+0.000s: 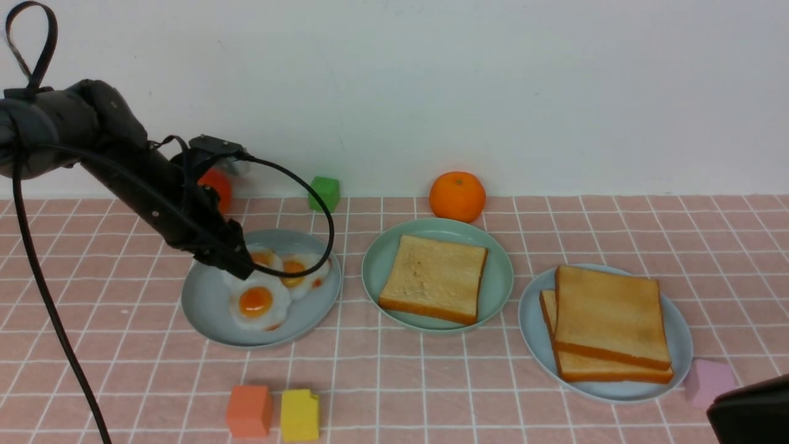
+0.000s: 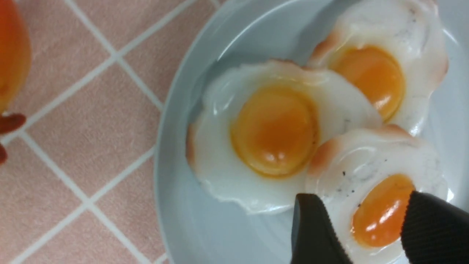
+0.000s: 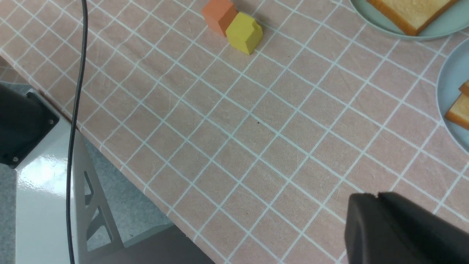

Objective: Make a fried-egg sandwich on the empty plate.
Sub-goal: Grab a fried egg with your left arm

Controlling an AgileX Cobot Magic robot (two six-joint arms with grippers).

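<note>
The mint-green plate (image 1: 500, 290) stands mid-table with one toast slice (image 1: 434, 277) on it. A pale blue-grey plate (image 1: 203, 308) on the left holds three fried eggs (image 1: 256, 302). My left gripper (image 1: 241, 269) hangs low over them, open. In the left wrist view its fingers (image 2: 315, 227) straddle the orange yolk of one egg (image 2: 366, 165), with a gap on both sides of the gripper's middle (image 2: 361, 209). Two stacked toast slices (image 1: 607, 314) lie on the right pale plate (image 1: 533, 320). My right gripper (image 3: 370, 198) is shut and empty above the table's near edge.
An orange (image 1: 457, 196), a green block (image 1: 325, 192) and a red fruit (image 1: 216, 187) sit along the back wall. Orange (image 1: 248, 411) and yellow (image 1: 299, 415) blocks lie in front, a pink block (image 1: 709, 382) near the right plate. A black cable (image 1: 308, 191) loops over the egg plate.
</note>
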